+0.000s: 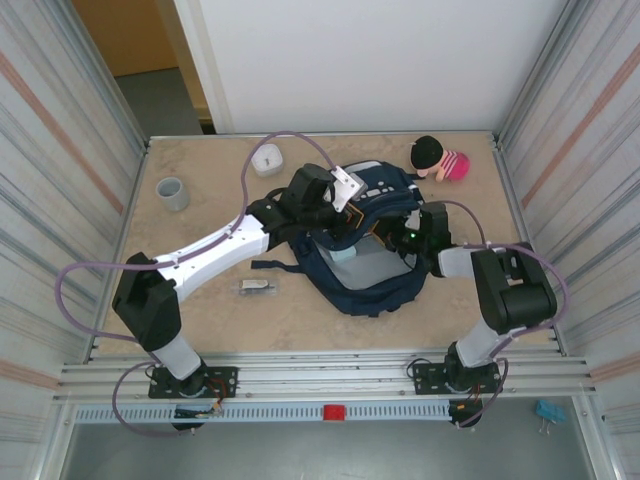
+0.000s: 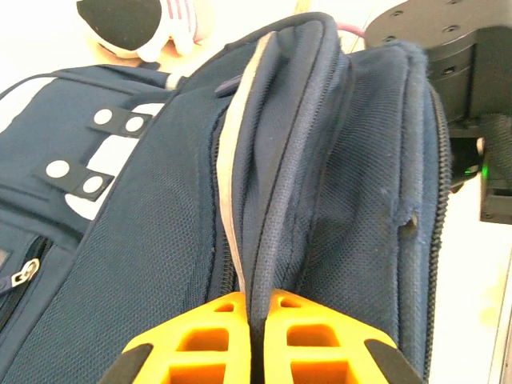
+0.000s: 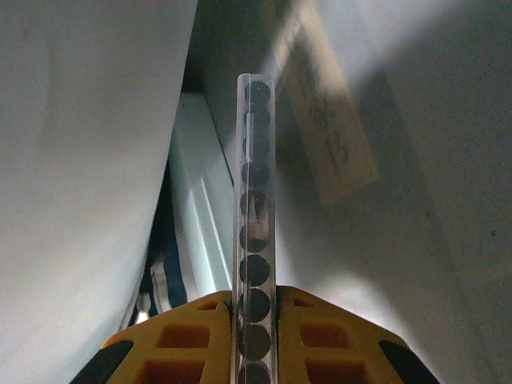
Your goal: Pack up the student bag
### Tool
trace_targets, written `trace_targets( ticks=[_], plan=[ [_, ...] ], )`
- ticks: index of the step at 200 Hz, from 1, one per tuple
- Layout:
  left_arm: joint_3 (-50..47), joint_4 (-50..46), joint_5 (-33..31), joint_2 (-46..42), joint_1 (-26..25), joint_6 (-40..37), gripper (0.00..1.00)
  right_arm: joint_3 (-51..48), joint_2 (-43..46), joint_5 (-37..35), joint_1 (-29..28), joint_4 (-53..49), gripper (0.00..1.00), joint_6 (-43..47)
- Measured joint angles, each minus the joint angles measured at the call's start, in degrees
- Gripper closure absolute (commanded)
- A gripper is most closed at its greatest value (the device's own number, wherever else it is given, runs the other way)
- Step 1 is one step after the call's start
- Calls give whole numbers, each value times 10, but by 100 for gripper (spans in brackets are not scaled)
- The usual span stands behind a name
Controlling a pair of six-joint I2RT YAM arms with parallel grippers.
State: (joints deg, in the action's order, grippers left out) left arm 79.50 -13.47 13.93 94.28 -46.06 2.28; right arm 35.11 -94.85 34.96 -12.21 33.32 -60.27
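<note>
Lying at the middle of the beige bench [image 1: 300, 322], the large navy-blue fabric student bag [image 1: 375, 290] has its main opening standing apart. The left gripper [image 2: 256, 308] is pinched tight on a navy fold of the bag's rim beside the zip, holding it up. The right gripper [image 3: 254, 308] is inside the opening, clamped narrow on a clear plastic strip case [image 3: 256, 184] of dark round pieces, which stands edge-on between its orange fingers [image 3: 192, 336]. Within the bag, against pale lining, sits a pale teal flat item [image 3: 200, 208], with a printed cloth label [image 3: 328, 144] on the wall. On the bench outside are a small grey cup [image 1: 172, 193] whose contents I cannot tell, a white round object [image 1: 267, 158], a black-and-pink plush doll [image 1: 440, 160] near the bag's far corner, and a small silver-and-dark object [image 1: 257, 286] just left of the bag.
</note>
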Motion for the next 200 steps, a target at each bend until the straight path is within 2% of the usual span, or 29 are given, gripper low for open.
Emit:
trace_targets(
  ticks=[27, 57, 77, 105, 141, 200],
  plan=[
    [0, 0, -1, 0, 3, 2, 99, 22, -39, 2, -11, 37, 79, -11],
    [0, -2, -16, 0, 3, 1, 99, 24, -42, -5, -13, 33, 55, -19],
    [0, -4, -31, 0, 3, -1, 99, 23, -23, -14, -13, -3, 47, -10],
    [0, -4, -47, 0, 2, -4, 99, 17, 43, -38, -9, -84, 42, 10],
    [-3, -4, -61, 0, 2, -7, 99, -8, 175, -71, 19, -202, 37, 38],
    [-48, 9, -60, -15, 0, -13, 96, -12, 331, -95, 64, -408, 36, 102]
  ],
)
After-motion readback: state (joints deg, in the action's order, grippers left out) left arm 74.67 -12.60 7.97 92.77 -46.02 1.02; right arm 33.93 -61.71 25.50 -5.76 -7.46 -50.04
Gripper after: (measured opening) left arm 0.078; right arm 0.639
